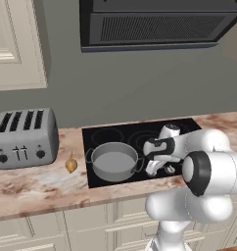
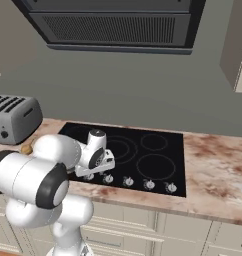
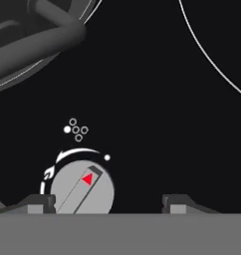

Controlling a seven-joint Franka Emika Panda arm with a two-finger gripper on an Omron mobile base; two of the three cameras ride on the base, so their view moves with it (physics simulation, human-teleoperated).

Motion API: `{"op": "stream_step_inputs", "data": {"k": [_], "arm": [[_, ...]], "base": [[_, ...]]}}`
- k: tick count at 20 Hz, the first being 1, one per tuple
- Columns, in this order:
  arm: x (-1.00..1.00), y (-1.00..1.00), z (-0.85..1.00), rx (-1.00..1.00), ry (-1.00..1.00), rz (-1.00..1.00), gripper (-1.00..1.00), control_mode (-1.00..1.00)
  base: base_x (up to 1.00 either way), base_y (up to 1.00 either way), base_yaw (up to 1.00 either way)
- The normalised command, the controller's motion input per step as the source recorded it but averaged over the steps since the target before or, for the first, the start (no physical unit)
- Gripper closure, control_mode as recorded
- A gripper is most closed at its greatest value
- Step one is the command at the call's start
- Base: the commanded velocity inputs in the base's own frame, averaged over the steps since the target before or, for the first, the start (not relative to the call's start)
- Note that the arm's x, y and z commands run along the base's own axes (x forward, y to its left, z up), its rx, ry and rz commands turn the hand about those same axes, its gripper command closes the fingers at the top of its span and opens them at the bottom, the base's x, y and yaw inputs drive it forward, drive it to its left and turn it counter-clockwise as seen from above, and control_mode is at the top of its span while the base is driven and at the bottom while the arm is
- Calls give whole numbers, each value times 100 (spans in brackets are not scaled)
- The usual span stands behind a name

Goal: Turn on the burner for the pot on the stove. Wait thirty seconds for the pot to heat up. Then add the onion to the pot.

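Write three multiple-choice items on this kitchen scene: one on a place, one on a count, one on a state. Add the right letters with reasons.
1. Where does the small yellow-brown onion lie?
A. in the pot
B. on the counter between toaster and stove
C. on the toaster

2. How many slots does the silver toaster have?
A. two
B. four
C. six

3. What is in the wide grey metal pot on the flat black glass stove?
A. nothing
B. the onion
C. a lid

Answers:
1 B, the onion rests on the marbled counter left of the stove.
2 B, four dark slots show on its top.
3 A, its flat grey bottom shows bare.
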Motion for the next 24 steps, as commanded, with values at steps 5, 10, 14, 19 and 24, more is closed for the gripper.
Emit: {"op": "stream_step_inputs", "data": {"k": [5, 10, 14, 19, 24], "arm": [[0, 0, -44, 0, 0, 17, 100, -100], [0, 0, -43, 0, 0, 23, 100, -100], [0, 0, -39, 0, 0, 28, 100, -100], [0, 0, -42, 0, -1, 34, 100, -100], [0, -2, -47, 0, -3, 34, 100, -100]], "base": [[0, 0, 0], [0, 0, 0], [0, 0, 0], [0, 0, 0], [0, 0, 0]]}}
